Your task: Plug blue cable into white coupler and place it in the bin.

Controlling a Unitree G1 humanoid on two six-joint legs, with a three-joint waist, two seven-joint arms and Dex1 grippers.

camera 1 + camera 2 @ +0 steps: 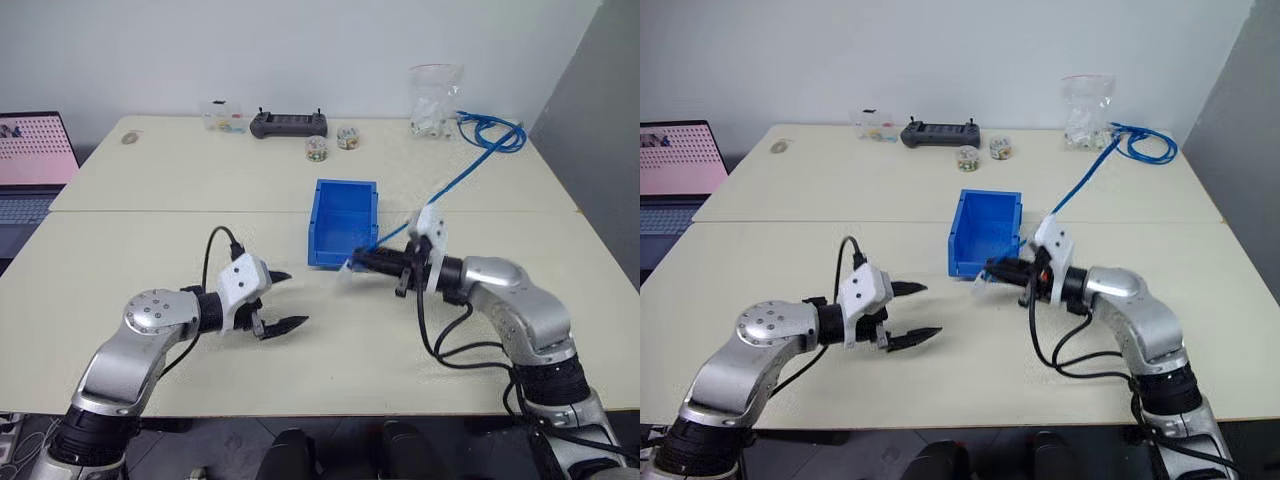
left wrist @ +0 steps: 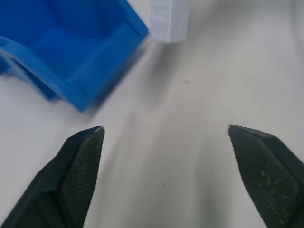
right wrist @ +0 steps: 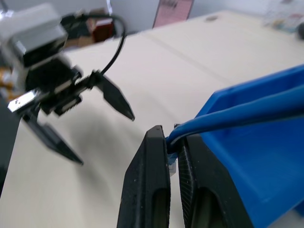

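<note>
the right end effector [image 1: 992, 270] pinches the blue cable [image 1: 1080, 187] near its plug, with the white coupler [image 2: 169, 20] at its tip, just beside the bin [image 1: 985, 232]. the left end effector [image 1: 915, 313] is spread, empty. cable drag could tug the assembly loose short of the bin.

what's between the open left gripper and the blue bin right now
Only bare table lies between the left gripper and the bin in the left eye view; the left wrist view shows the white coupler beside the bin.
</note>
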